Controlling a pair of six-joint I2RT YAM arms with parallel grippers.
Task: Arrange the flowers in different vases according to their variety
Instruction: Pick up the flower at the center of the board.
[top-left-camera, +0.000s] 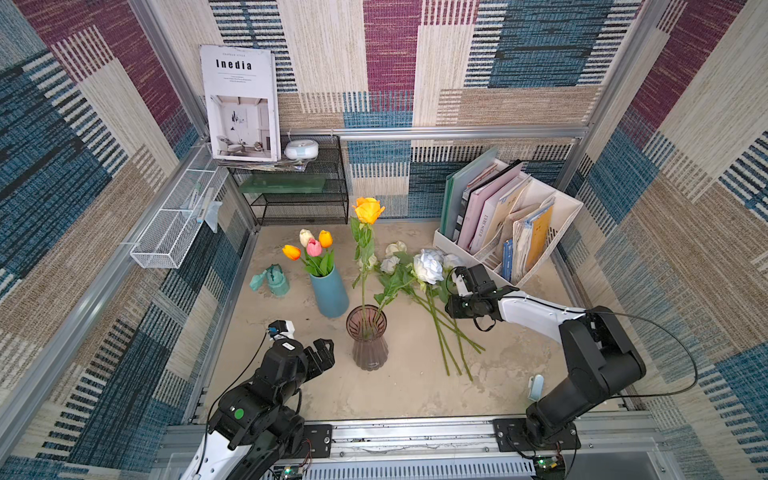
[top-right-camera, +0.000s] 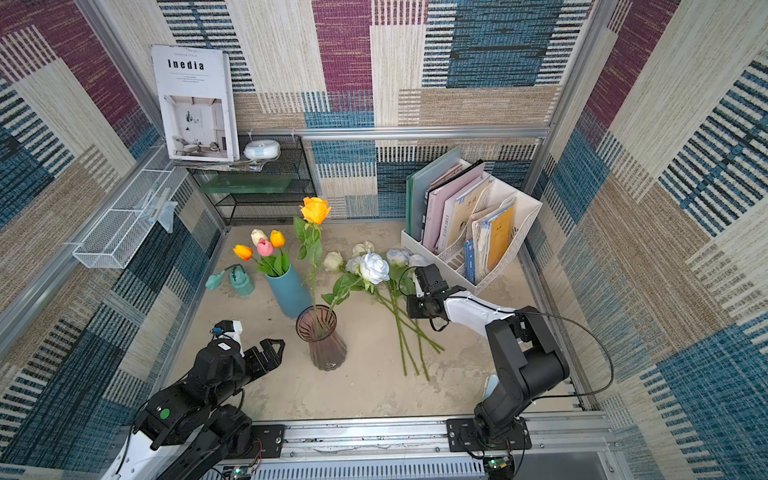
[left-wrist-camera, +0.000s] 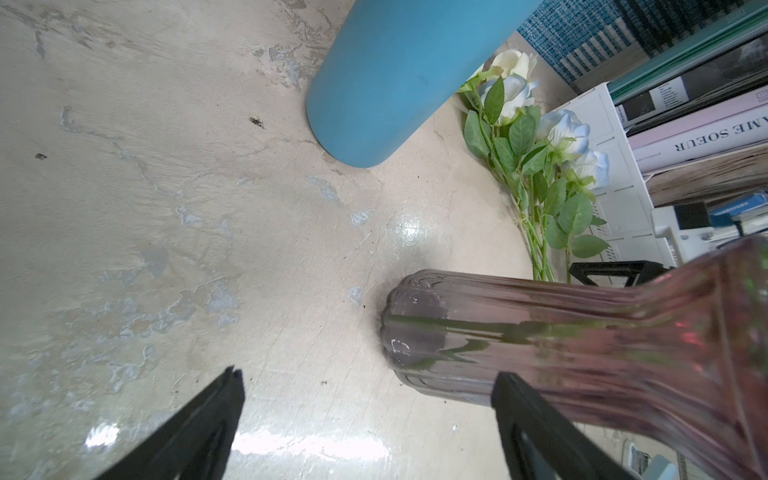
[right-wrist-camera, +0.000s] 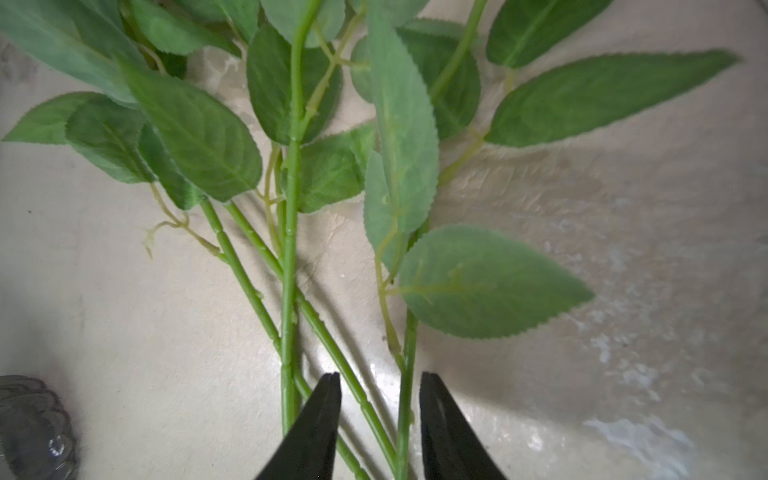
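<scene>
Currently, the right gripper (right-wrist-camera: 378, 378) stands with jaws partly apart, straddling two stems of the loose roses (top-left-camera: 428, 268), which lie around the middle of the table; it clamps neither. Left gripper (left-wrist-camera: 369, 374): jaws wide, empty, just beside the purple vase (top-left-camera: 368, 340), which holds the orange rose (top-left-camera: 368, 210). Tulips (top-left-camera: 313, 247) stand in the blue vase (top-left-camera: 330, 293).

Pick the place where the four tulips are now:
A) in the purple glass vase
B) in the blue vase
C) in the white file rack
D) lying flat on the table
B: the tulips stand upright with their stems inside the blue vase, while the purple glass vase next to it holds the orange rose.
</scene>
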